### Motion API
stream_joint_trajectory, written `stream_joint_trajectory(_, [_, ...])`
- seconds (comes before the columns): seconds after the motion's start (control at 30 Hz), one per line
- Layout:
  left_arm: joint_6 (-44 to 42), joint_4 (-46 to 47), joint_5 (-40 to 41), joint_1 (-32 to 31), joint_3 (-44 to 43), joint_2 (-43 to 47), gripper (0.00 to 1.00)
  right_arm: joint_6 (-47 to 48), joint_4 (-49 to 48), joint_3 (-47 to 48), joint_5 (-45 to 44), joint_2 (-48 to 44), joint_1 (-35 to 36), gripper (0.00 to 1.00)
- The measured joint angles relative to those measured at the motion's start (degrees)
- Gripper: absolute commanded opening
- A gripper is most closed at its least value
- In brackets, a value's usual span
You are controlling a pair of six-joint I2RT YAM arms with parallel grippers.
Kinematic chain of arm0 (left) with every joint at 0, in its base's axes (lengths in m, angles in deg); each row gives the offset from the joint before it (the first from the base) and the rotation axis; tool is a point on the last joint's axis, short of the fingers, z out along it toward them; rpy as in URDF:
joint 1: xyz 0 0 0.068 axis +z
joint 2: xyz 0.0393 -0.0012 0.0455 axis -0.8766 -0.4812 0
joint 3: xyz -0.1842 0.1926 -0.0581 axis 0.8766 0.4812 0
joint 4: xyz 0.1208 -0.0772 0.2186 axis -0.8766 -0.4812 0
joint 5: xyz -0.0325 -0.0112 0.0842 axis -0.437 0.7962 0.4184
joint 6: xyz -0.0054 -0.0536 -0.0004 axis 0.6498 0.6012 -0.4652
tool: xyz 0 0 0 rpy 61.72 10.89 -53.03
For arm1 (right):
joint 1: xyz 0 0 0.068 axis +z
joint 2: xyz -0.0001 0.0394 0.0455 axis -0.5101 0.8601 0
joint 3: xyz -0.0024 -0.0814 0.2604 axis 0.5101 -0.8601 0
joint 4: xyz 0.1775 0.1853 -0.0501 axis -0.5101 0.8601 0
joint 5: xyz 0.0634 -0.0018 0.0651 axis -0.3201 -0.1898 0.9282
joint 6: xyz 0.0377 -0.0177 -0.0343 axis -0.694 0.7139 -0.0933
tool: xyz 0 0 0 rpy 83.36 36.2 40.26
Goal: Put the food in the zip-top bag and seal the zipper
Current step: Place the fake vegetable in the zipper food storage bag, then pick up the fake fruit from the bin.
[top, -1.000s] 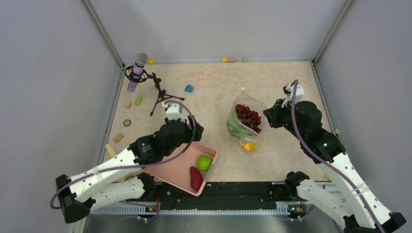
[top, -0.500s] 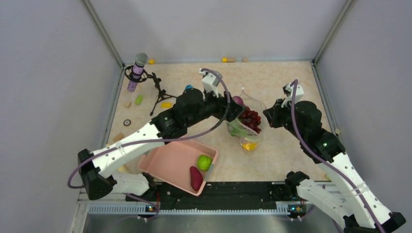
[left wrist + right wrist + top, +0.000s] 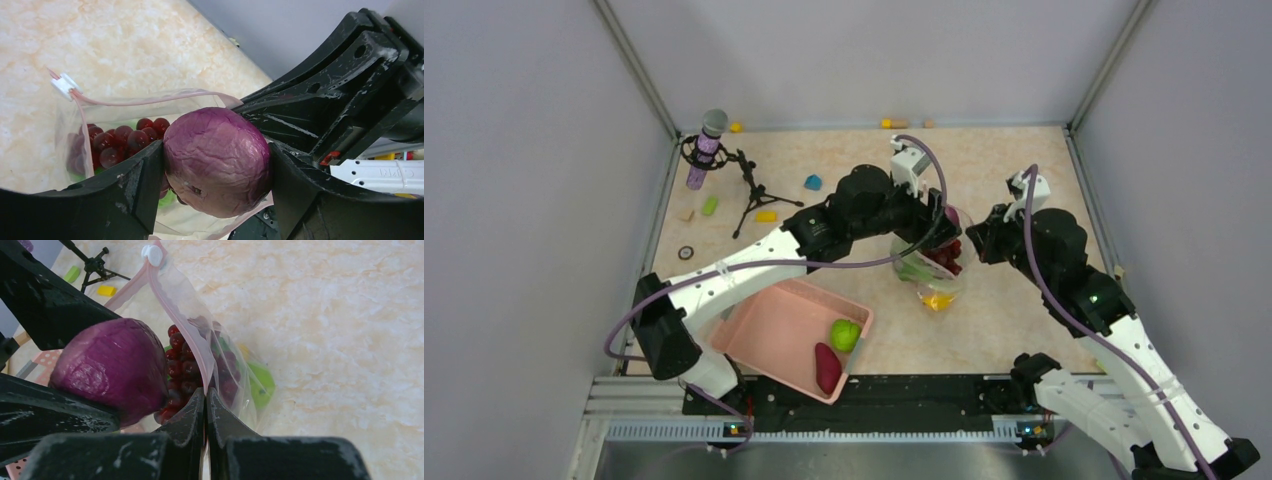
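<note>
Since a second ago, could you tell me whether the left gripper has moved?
Yes: the left gripper swung from the pink basket rightward and away to the zip-top bag.

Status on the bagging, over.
Left gripper clamped on purple onion at the mouth. Right gripper shut on zip-top bag rim. Grapes inside. Nothing else blocking the mouth.

From above, cannot see the mouth of the zip-top bag (image 3: 938, 292), behind the left claw (image 3: 941, 226). Cannot identify the tiny far bits (image 3: 894, 123), nor the green food (image 3: 261, 385) through plastic.
</note>
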Motion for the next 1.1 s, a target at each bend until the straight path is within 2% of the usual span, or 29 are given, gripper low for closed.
stream_joint_trajectory(0.1, [-0.04,-0.39,-1.29,0.00,0.00,-0.59,0.77,0.00,0.02,0.00,0.02,0.00,0.00,0.00])
stream_joint_trajectory(0.3, [-0.85,-0.66,-5.16,0.00,0.00,-0.63,0.98,0.00,0.15,0.00,-0.02,0.00,0.00,0.00])
stream_joint_trajectory(0.43, [-1.55,-0.15,-7.98,0.00,0.76,-0.11,0.99,0.00,0.28,0.00,-0.31,0.00,0.00,0.00])
stream_joint_trajectory(0.73, [-1.46,2.34,-9.27,0.00,12.57,9.84,0.99,0.00,0.48,0.00,-0.48,0.00,0.00,0.00])
stream_joint_trajectory(1.1, [-0.20,5.33,-0.59,0.00,23.82,24.94,0.99,0.00,0.81,0.00,-0.68,-0.07,0.00,0.00])
